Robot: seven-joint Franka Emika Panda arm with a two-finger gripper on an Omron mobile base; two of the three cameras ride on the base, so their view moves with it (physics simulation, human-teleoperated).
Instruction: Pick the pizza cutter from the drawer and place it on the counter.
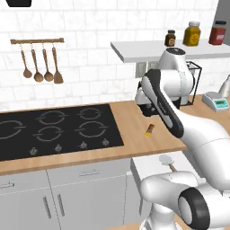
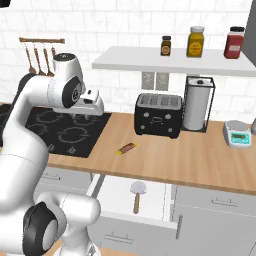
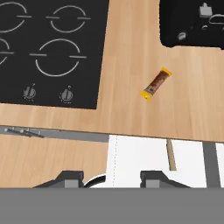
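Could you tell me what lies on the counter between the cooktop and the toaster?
A small yellow-brown snack bar, seen in the right base view.

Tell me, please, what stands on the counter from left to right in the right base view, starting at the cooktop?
Cooktop → small yellow-brown bar → black toaster → paper towel roll in its holder → kitchen scale.

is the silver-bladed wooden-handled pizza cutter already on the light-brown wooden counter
No, the pizza cutter lies inside the open white drawer, below the counter.

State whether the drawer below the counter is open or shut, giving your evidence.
Open: the drawer is pulled out beyond the counter edge, its white inside exposed, the pizza cutter lying in it.
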